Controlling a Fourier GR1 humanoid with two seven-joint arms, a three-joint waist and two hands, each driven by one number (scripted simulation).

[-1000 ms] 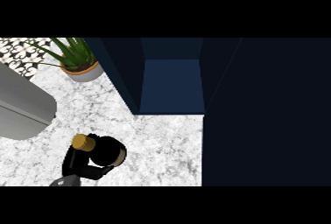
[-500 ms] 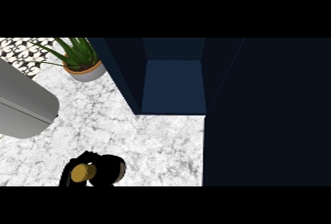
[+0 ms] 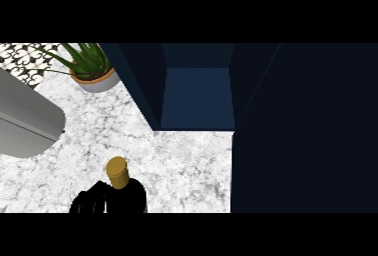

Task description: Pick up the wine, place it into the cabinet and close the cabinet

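Wine bottle [image 3: 122,187], gold cap up, near counter [image 3: 177,165] front edge; a hand [image 3: 87,201] curled round it. Which hand: can't tell. Cabinet [image 3: 198,97] open.

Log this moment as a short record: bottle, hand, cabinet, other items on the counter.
wine bottle: dark body, gold cap, at the lower left of the counter
left hand: black fingers curled against the bottle's left side at the view's lower edge
right hand: not in view
cabinet: dark blue, open, interior shows nothing inside
counter: white marble
potted plant: green leaves in a pale pot, upper left
grey appliance: rounded body at the left edge
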